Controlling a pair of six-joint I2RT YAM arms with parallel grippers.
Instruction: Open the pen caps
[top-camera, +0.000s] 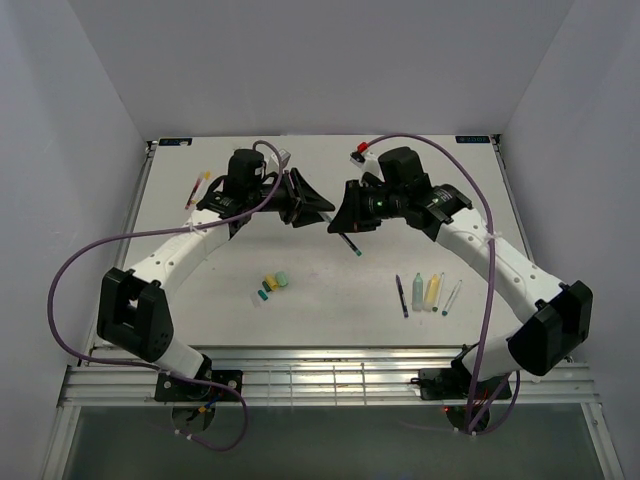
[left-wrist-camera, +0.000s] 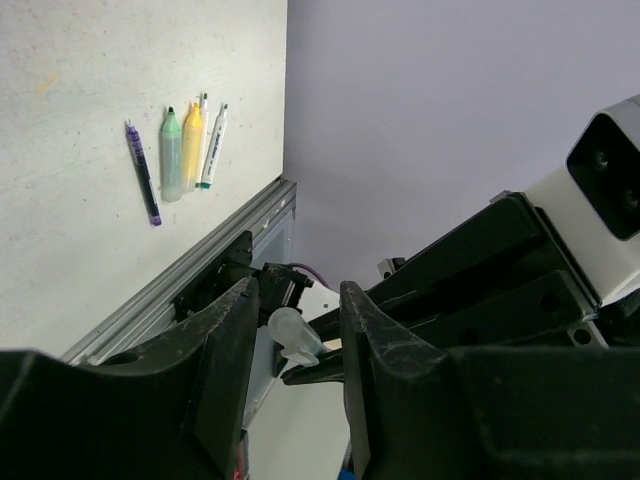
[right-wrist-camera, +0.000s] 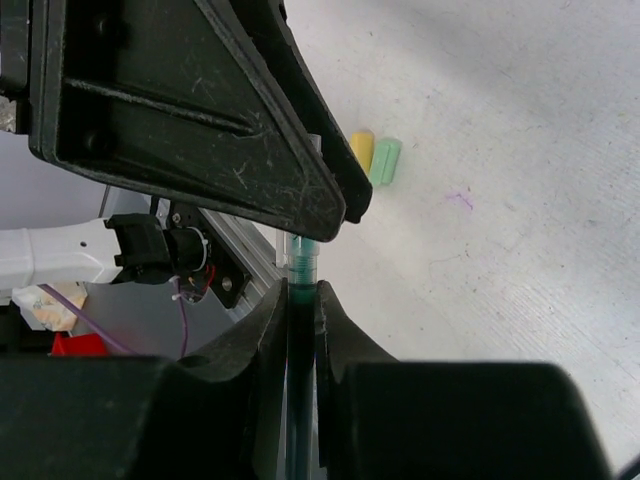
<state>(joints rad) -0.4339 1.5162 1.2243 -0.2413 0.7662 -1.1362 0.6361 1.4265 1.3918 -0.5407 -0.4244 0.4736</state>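
Note:
My right gripper (top-camera: 341, 216) is shut on a thin teal pen (right-wrist-camera: 302, 268), whose lower end (top-camera: 351, 244) pokes out below the gripper. The pen's clear cap (left-wrist-camera: 293, 336) sits between my left gripper's (left-wrist-camera: 297, 345) spread fingers (left-wrist-camera: 225, 340), and neither finger visibly touches it. The two grippers meet tip to tip above the table's middle, left gripper (top-camera: 322, 206) on the left. My left gripper's finger (right-wrist-camera: 200, 100) fills the top of the right wrist view. Loose yellow (right-wrist-camera: 361, 150) and light-green (right-wrist-camera: 385, 160) caps lie on the table, with teal ones beside them (top-camera: 272, 285).
A dark pen (top-camera: 401, 296), a pale-green marker (top-camera: 417, 292), a yellow marker (top-camera: 432, 291) and two white pens (top-camera: 452, 296) lie in a row at the front right. More pens (top-camera: 195, 188) lie at the back left. The metal rail (top-camera: 320, 375) runs along the table's near edge.

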